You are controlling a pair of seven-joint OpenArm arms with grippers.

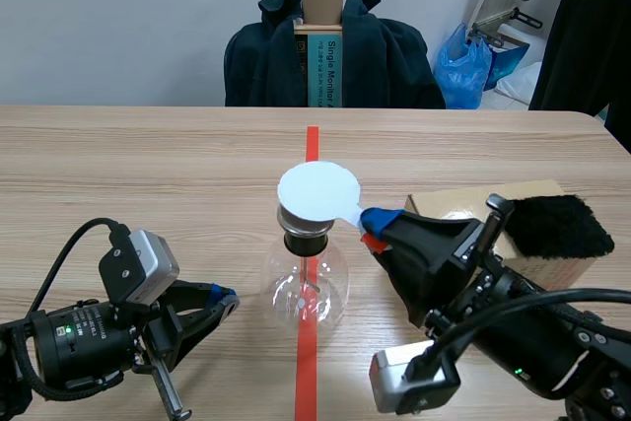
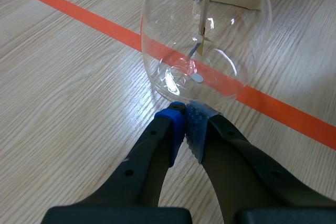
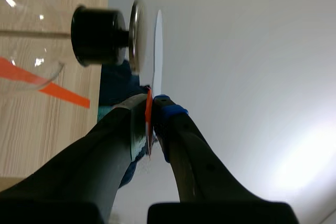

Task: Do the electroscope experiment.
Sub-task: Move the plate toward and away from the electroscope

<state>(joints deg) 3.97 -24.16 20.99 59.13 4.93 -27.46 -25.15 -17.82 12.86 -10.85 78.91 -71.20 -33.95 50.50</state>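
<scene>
The electroscope, a clear glass flask [image 1: 306, 283] with a black stopper [image 3: 97, 35] and a metal top plate [image 3: 135, 35], stands on the red tape line. A round white disc [image 1: 318, 191] hovers just over that plate, a narrow gap showing between them in the right wrist view. My right gripper [image 1: 373, 227] is shut on the disc's orange-red tab, seen between its fingers [image 3: 151, 111]. Low over the table, my left gripper [image 1: 225, 300] is shut on nothing, its pads [image 2: 184, 116] a little to the left of the flask [image 2: 210, 30]. Thin foil leaves hang inside the glass.
A cardboard box [image 1: 463, 206] with a black furry cloth [image 1: 557, 226] on it sits to the right, behind my right arm. Beyond the far table edge are a chair draped with a dark jacket [image 1: 330, 56] and a blue bag [image 1: 463, 66].
</scene>
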